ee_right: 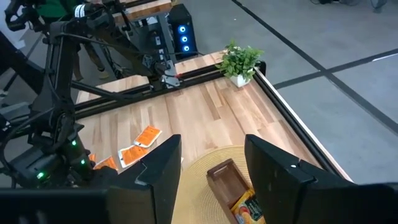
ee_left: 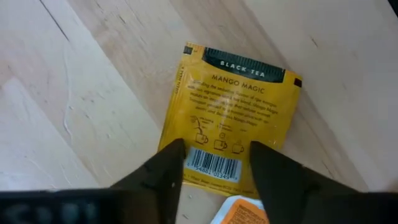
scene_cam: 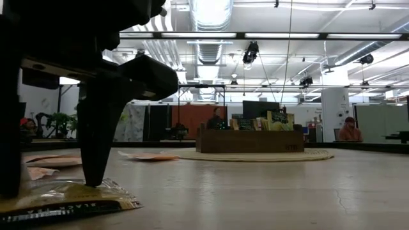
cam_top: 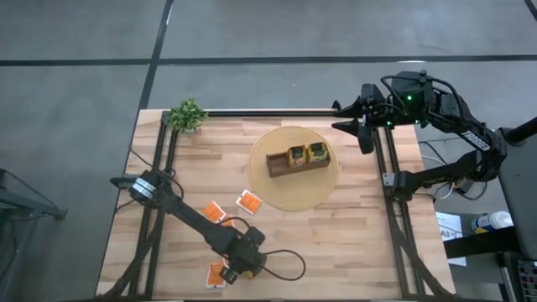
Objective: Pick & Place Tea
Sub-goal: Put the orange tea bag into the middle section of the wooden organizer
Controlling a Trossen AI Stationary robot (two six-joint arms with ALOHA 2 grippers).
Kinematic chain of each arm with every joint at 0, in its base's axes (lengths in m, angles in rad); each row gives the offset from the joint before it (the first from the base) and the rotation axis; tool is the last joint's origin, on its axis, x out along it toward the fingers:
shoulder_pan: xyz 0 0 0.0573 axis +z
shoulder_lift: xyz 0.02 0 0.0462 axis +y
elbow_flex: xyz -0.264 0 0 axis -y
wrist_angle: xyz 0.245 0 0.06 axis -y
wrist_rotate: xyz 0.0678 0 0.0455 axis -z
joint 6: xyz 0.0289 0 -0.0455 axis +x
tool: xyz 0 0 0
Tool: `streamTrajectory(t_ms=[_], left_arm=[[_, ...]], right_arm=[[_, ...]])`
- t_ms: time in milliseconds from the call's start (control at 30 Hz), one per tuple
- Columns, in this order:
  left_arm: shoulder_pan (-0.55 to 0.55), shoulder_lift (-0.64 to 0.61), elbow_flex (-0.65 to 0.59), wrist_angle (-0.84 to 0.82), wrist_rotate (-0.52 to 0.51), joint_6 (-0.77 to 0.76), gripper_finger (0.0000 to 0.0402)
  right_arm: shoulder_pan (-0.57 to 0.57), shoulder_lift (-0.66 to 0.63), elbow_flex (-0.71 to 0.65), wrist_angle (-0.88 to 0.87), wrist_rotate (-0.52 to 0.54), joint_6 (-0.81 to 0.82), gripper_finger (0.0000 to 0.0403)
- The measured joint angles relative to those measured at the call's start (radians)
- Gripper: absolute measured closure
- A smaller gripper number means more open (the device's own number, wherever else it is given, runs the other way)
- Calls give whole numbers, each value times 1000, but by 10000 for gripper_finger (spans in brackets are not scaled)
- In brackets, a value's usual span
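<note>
Open-plan lab: exposed ceiling ducts (scene_cam: pixel 211 25)

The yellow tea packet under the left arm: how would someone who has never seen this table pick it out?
Start at the wooden table and go to its near edge, away from the round mat. The left claw hangs open right over the yellow tea packet, which lies flat. Unlike the orange packets nearby, it is yellow with a dark band reading Black Tea, Mango Magic.

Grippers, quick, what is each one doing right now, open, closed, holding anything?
Left gripper: open, fingers straddling the yellow tea sachet on the table, not yet gripping.
Right gripper: open, empty, parked high over the table's far right corner.
</note>
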Motion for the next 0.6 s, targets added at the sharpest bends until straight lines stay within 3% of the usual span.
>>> streamTrajectory(t_ms=[333,600], left_arm=[[4,1,8,-6,35,-8,380],[22,-50,19,-85,-22,8,395]], right_arm=[[0,0,0,1,0,-16,230],[0,-3,0,14,-1,-27,230]])
